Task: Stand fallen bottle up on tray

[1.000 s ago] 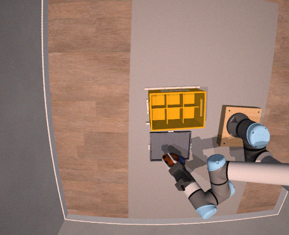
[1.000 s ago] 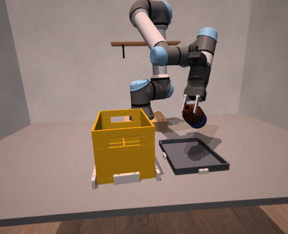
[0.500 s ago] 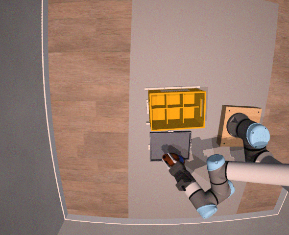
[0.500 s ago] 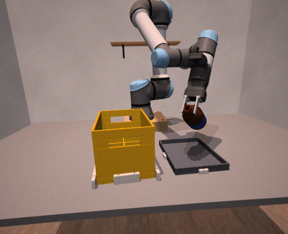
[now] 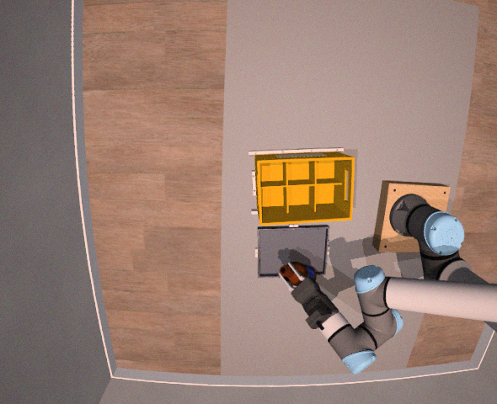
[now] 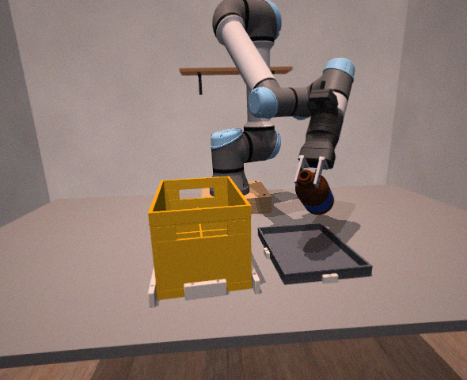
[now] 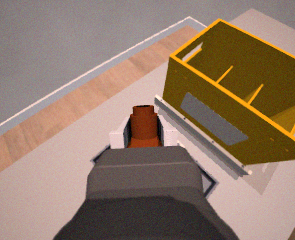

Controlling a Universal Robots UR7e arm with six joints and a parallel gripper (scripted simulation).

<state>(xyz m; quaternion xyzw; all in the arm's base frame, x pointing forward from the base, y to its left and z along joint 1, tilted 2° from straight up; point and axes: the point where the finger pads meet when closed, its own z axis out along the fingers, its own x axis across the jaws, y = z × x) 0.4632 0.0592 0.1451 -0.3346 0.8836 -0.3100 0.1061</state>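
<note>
My gripper is shut on the brown bottle with a blue band near its base, gripping it near the neck. The bottle hangs tilted in the air, well above the dark grey tray, over the tray's far right part. In the top view the bottle sits over the tray's near edge, with the gripper around it. In the wrist view the bottle's neck sticks out between the white fingers; the bottle's body is hidden behind the gripper housing.
The yellow crate with six compartments stands left of the tray, in white corner brackets; it also shows in the top view and in the wrist view. The arm's wooden base block is behind the tray. A wall shelf is behind.
</note>
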